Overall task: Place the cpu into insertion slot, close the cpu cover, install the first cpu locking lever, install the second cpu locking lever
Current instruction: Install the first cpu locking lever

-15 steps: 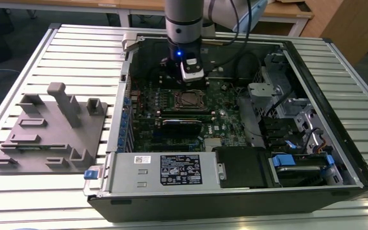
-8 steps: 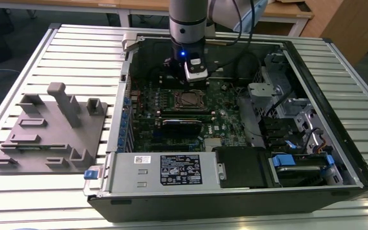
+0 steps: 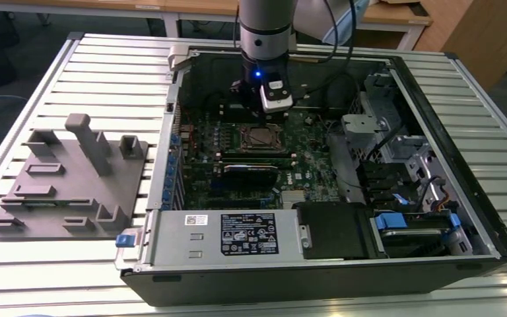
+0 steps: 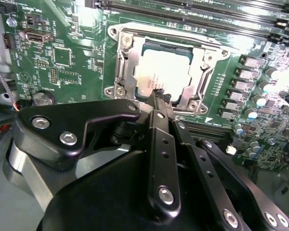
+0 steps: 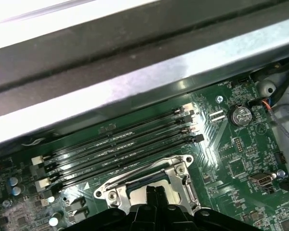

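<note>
The cpu (image 4: 160, 71) lies flat in the insertion slot on the green motherboard (image 4: 67, 57), its grey top showing through the window of the cpu cover (image 4: 202, 72). The cover's metal frame lies down over the chip and hides most of the slot. A thin locking lever rod (image 4: 178, 37) runs along one edge of the cover. My gripper (image 4: 159, 95) hangs just above the socket's edge, its fingers shut together with nothing between them. In the first wrist view the gripper (image 5: 155, 191) sits over the cover (image 5: 179, 174). In the exterior view the gripper (image 3: 269, 122) is directly over the socket (image 3: 261, 137).
Several long black memory slots (image 5: 120, 149) run beside the socket. A black expansion card (image 3: 251, 168) lies nearer the power supply (image 3: 227, 234). Case walls (image 3: 430, 99) ring the board, with drive bays at the exterior view's right. A grey fixture (image 3: 68, 178) stands on the table at its left.
</note>
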